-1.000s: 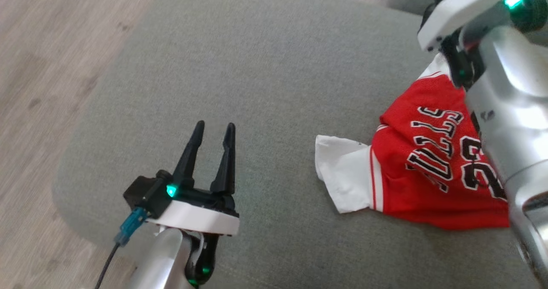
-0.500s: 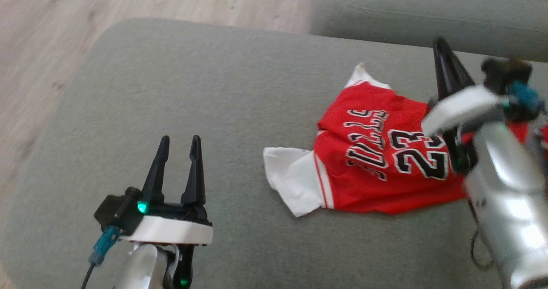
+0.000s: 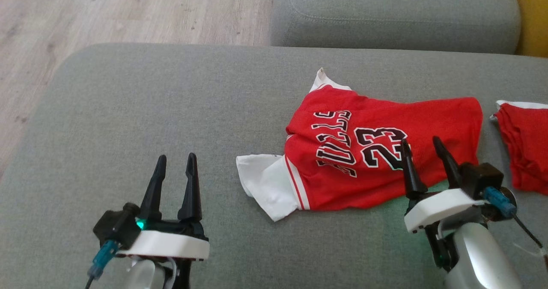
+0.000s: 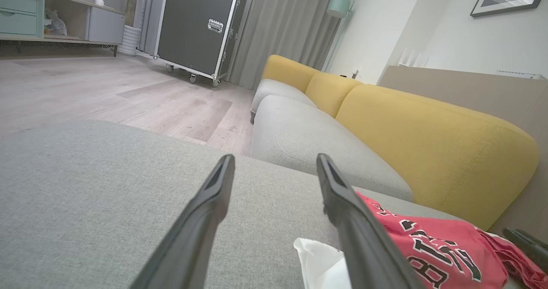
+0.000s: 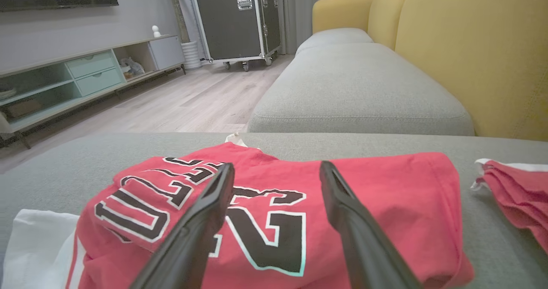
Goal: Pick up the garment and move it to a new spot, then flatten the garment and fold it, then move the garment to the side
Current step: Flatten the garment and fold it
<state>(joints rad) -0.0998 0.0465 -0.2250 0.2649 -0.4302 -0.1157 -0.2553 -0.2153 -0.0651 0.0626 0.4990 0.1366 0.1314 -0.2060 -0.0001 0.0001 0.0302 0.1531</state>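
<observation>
Since a second ago the right gripper (image 3: 419, 141) has drawn back from the jersey's (image 3: 376, 122) far edge to its near edge, fingers now spread and empty; the jersey lies rumpled on the grey sofa cushion (image 3: 128, 130), number up, a white part poking out at its left; relocating looks done, I judge; flattening, folding and setting aside remain; the left gripper (image 3: 177, 156) hovers open, well apart; another red cloth (image 3: 526, 143) lies near, to the right.
</observation>
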